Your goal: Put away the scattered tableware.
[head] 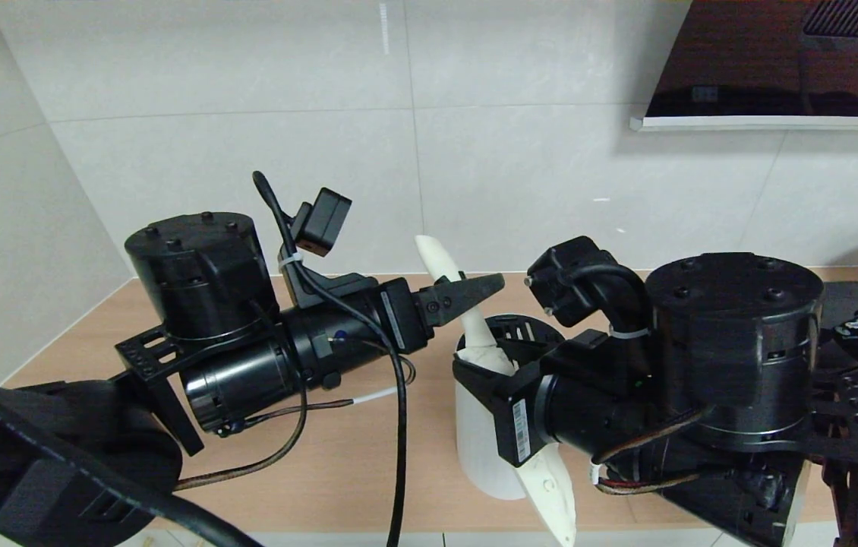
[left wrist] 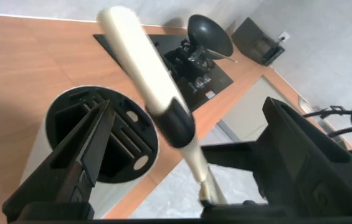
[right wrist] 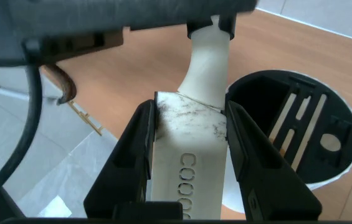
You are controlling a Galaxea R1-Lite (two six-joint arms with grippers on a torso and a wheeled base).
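the right claw (right wrist: 191, 118) pinches the white knife (head: 440, 262) over the holder (head: 474, 433) at 6 o'clock, left claw (left wrist: 188, 109) spread around its handle, so it looks not put away yet.

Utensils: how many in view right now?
1. A white knife, clamped in the right pincer by the holder, its handle up at the left pincer. The holder's slots may hide more.

Pale tiled wall (head: 247, 114) at the back, a glint of light on it. Wooden counter (head: 368, 448) runs below. Dark hood (head: 771, 61) up right, black cooktop (left wrist: 216, 74) beneath.
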